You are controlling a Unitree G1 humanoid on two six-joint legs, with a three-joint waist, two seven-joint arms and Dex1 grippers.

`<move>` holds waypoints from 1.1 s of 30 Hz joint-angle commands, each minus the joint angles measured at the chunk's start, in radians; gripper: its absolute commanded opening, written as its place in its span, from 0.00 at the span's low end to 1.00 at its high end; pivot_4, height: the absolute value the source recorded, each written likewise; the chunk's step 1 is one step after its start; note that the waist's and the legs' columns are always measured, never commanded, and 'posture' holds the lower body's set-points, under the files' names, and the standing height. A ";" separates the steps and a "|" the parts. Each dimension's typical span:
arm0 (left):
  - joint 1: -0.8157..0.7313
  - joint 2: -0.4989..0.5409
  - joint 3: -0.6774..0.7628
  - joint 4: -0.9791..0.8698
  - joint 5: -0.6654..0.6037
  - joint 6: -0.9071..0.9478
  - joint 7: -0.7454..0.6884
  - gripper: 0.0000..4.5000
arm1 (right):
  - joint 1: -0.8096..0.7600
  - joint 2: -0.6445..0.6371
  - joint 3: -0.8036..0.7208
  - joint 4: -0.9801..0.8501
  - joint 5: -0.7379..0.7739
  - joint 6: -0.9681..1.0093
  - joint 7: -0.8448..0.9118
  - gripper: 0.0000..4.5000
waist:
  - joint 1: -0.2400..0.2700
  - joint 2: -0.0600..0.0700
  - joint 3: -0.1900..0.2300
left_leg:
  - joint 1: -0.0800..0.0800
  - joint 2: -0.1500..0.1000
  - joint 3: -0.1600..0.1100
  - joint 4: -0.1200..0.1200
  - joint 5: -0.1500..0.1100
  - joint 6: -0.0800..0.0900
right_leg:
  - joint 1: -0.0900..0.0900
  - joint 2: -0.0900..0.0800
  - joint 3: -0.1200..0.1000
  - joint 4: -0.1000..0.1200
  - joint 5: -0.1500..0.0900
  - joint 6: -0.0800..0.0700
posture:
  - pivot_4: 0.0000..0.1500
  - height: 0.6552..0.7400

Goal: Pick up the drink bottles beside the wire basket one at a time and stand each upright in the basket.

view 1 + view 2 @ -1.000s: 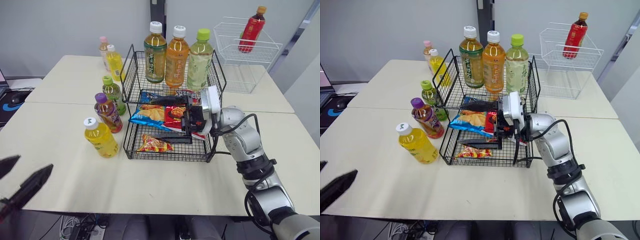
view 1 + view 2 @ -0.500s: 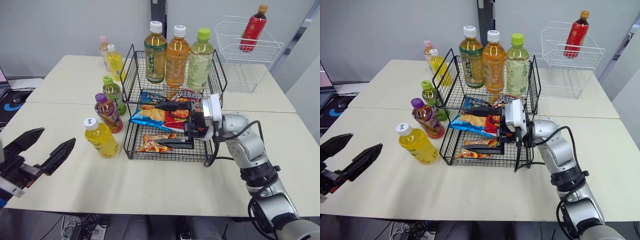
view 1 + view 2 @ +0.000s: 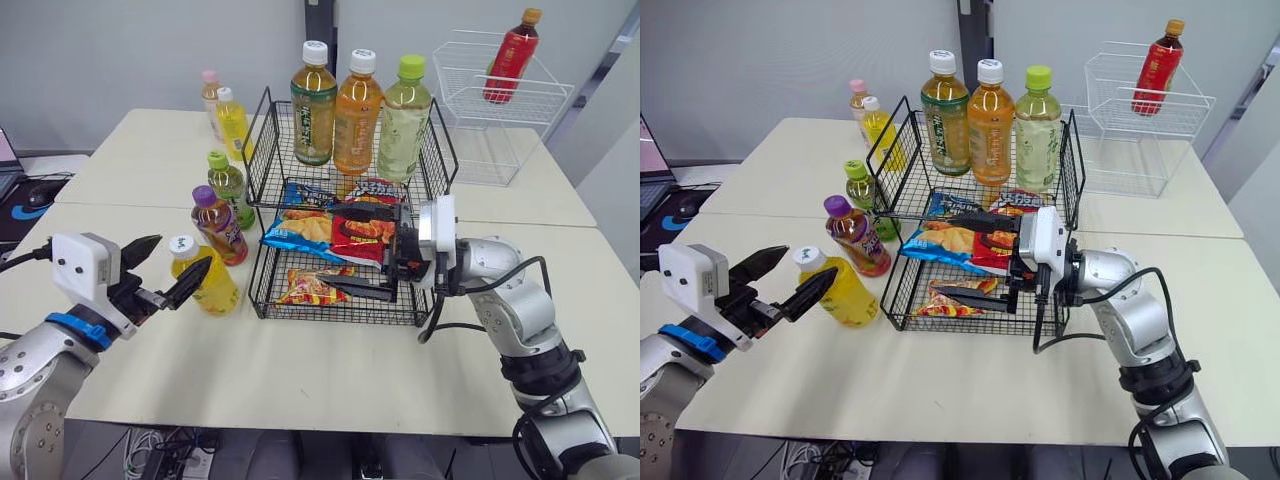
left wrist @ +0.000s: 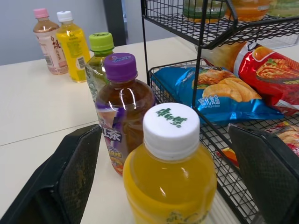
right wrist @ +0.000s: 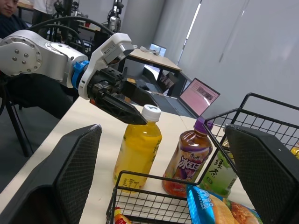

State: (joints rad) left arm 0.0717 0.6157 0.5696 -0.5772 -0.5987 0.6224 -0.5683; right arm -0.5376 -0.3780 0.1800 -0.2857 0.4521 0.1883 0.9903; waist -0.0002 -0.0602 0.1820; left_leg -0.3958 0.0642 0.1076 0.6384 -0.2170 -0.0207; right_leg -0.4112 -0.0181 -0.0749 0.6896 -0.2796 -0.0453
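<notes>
A black two-tier wire basket point(image 3: 268, 170) stands mid-table with three bottles upright on its top tier. Left of it stand several bottles, the nearest a yellow juice bottle point(image 3: 206, 280) with a white cap. My left gripper point(image 3: 170, 266) is open, and the cap of the yellow bottle point(image 4: 170, 182) sits between its fingers without being touched. A purple-capped bottle point(image 4: 122, 107) and a green-capped one point(image 4: 99, 58) stand just behind. My right gripper point(image 3: 348, 250) is open at the basket's right front, fingers pointing left along the lower tier, holding nothing.
Snack bags point(image 3: 330, 228) fill the basket's lower tier. A white wire basket point(image 3: 495, 110) at the back right holds a red bottle point(image 3: 510, 55). Two small bottles point(image 3: 222, 115) stand at the back left. A person point(image 5: 11, 11) sits beyond the table's left side.
My left arm has reached in from the lower left and come down slightly until its open fingers flank the yellow bottle's cap. My right gripper has drawn back slightly to the right.
</notes>
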 commanded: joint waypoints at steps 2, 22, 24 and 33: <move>-0.039 -0.005 -0.073 0.046 0.049 -0.078 0.006 0.99 | 0.004 -0.010 -0.019 -0.058 0.002 0.004 -0.029 1.00 | 0.000 0.000 0.000 | -0.001 0.000 0.000 -0.001 0.000 0.000 | 0.000 0.000 0.000 -0.002 0.001 0.001 | 1.00 1.00; -0.050 0.007 -0.119 0.111 0.074 -0.133 0.006 0.32 | 0.021 -0.023 -0.022 -0.084 0.006 0.016 -0.059 1.00 | -0.003 0.000 0.000 | -0.001 0.000 0.001 -0.007 -0.001 0.001 | 0.000 0.000 0.000 -0.009 0.002 0.003 | 1.00 1.00; -0.035 0.016 -0.120 0.105 0.074 -0.130 0.006 0.31 | 0.023 -0.023 -0.020 -0.084 0.006 0.016 -0.062 1.00 | -0.003 0.001 0.000 | 0.000 0.000 0.002 -0.007 -0.001 0.001 | 0.000 0.000 0.000 -0.009 0.002 0.003 | 1.00 1.00; -0.050 0.088 -0.003 0.033 -0.077 -0.050 0.004 0.31 | 0.021 0.009 -0.023 -0.066 0.007 -0.006 -0.085 1.00 | -0.007 0.001 0.000 | 0.000 0.000 0.002 -0.008 -0.001 0.001 | 0.000 0.001 0.001 -0.009 0.001 0.003 | 1.00 1.00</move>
State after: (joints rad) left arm 0.0373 0.6669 0.4830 -0.5000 -0.6174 0.5458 -0.5605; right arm -0.5150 -0.3809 0.1796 -0.3291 0.4522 0.2034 0.9196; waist -0.0067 -0.0594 0.1817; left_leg -0.3962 0.0643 0.1097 0.6303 -0.2177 -0.0194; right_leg -0.4117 -0.0175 -0.0742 0.6806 -0.2781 -0.0427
